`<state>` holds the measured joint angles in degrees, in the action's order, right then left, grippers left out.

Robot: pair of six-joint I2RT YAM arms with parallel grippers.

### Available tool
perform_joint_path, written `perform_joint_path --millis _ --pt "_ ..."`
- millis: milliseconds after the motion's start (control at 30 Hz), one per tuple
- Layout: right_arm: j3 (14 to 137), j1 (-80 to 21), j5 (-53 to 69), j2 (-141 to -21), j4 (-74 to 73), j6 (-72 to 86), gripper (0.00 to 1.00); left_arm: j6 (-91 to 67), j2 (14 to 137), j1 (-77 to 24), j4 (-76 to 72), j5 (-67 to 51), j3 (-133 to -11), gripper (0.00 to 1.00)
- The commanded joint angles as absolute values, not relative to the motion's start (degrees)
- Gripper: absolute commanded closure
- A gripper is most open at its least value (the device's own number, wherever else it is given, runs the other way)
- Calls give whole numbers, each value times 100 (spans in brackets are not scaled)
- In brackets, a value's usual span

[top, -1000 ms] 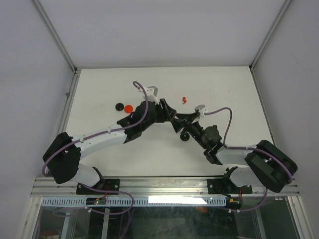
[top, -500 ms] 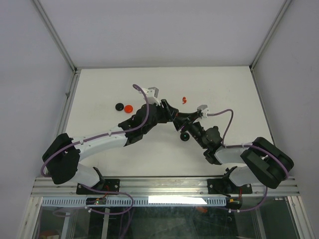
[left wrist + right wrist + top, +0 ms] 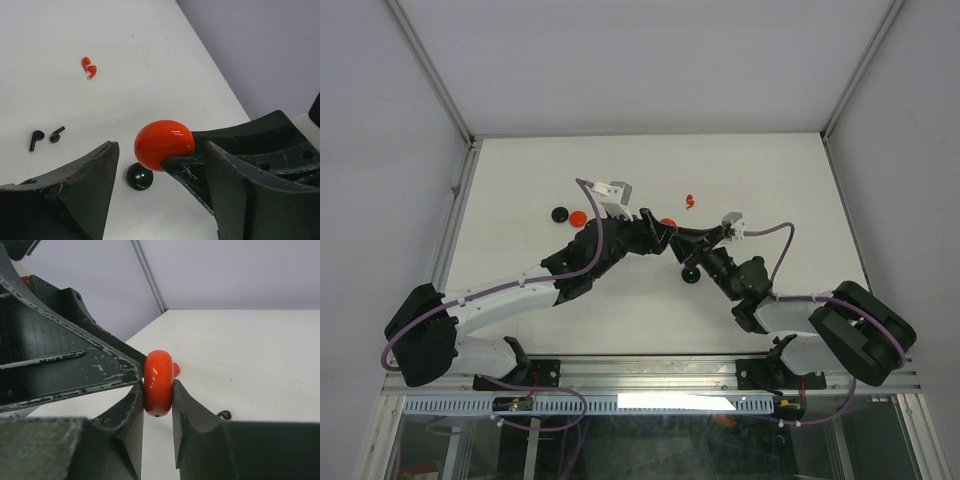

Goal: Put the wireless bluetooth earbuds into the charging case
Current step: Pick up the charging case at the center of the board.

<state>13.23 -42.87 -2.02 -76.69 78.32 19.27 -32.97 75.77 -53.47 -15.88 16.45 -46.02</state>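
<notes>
Handover step, I think: your right end effector [image 3: 158,390] pinches the red case [image 3: 159,371], the left end effector [image 3: 160,150] stands wide. Next, fetch the red earbuds [image 3: 89,68].

Top view: red earbuds [image 3: 691,200] are resolved only as one speck. Left wrist view: red disc [image 3: 162,144] is occluded at 5 o'clock.

White matte worktop [image 3: 770,180] boxed in by plain pale grey walls [image 3: 650,60], aluminium rail [image 3: 650,372] along near edge, slim metal corner posts [image 3: 430,70], flat even lighting.
</notes>
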Motion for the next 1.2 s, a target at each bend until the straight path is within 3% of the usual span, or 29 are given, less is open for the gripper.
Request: perform_joint_path --millis 0,233,433,1000,1167 --pt "1379 -4209 282 -7263 8196 2059 98 -2969 6935 -5043 -2395 623 -4287 30" --pt "1498 -4101 1196 -6765 7823 2397 99 -3231 6330 -4106 -3597 -1801 -3577 28" --pt "1675 -4065 1783 -6333 7545 2642 98 -3457 6235 -3699 -4493 -3170 -3304 29" --pt "2029 -4026 2557 -6119 7366 3159 96 -3897 6767 -3673 -5966 -4251 -3239 48" --pt "2056 -4028 2692 -6169 7419 3204 96 -3898 6820 -3673 -6004 -4287 -3246 61"
